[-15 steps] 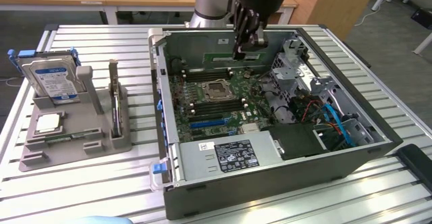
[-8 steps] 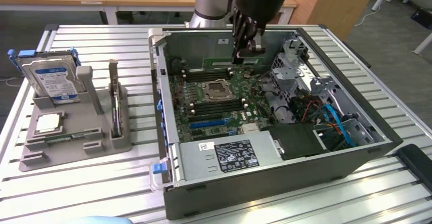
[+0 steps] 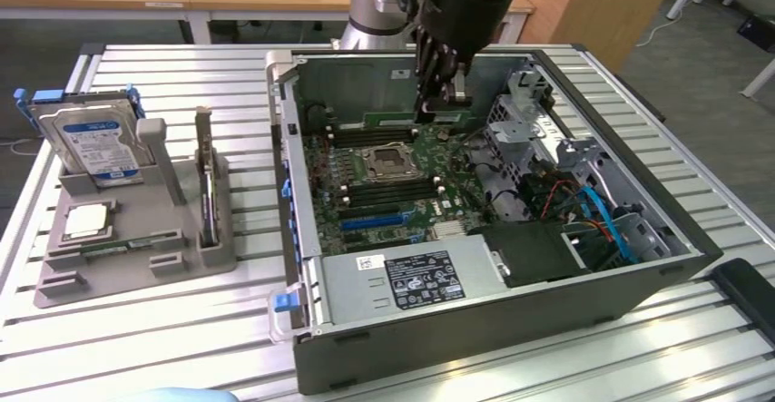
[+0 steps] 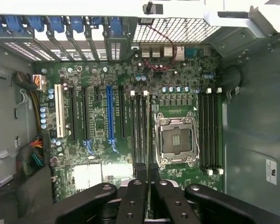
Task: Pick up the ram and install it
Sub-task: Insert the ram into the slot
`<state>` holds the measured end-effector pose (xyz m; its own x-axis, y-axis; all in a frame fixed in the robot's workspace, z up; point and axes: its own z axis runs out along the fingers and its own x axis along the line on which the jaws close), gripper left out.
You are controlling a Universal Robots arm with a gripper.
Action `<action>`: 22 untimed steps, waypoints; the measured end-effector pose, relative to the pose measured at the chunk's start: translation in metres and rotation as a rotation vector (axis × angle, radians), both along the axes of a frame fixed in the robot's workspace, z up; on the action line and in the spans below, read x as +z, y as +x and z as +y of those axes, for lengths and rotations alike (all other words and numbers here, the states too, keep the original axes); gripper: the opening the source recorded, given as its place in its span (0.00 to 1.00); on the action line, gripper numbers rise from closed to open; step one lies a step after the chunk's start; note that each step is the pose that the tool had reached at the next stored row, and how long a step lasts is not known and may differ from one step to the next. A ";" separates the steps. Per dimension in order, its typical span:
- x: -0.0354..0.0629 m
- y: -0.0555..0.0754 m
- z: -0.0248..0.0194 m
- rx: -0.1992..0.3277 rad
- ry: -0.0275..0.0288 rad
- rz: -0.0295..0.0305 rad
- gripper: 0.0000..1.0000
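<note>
The ram (image 3: 394,114) is held edgewise in the gripper (image 3: 441,102), in the upper middle of the exterior view, inside the open computer case (image 3: 485,348). The jaws are drawn nearly together, with only the thin green board pinched between them. The stick is held level well above the near bank of memory slots (image 3: 376,132), just in front of the processor socket (image 3: 387,159); it does not touch a slot. In the wrist view the gripper (image 4: 148,165) is seen over the motherboard (image 4: 98,126), its black fingers (image 4: 139,175) lined up with the memory slots (image 4: 139,126) beside the processor socket (image 4: 176,140) (another bank of slots lies on the socket's other side). Toward the exterior view's left, well apart from the case, a grey holder (image 3: 133,270) is set on the slatted table (image 3: 145,348). A blue-labelled hard drive (image 3: 97,143) is stood upright in it, a silver CPU chip (image 3: 85,223) is laid flat below that, and a second green stick (image 3: 122,246) is lodged near the chip.
</note>
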<state>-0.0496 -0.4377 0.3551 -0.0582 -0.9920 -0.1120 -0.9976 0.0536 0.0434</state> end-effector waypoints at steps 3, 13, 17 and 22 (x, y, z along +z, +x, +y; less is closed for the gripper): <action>-0.0003 0.000 0.0000 0.002 -0.0001 0.0001 0.13; -0.0030 0.000 0.0001 0.043 0.0001 -0.0001 0.13; -0.0098 0.000 0.0004 0.045 -0.0006 -0.0011 0.13; -0.0189 0.000 0.0006 0.045 -0.0017 -0.0013 0.13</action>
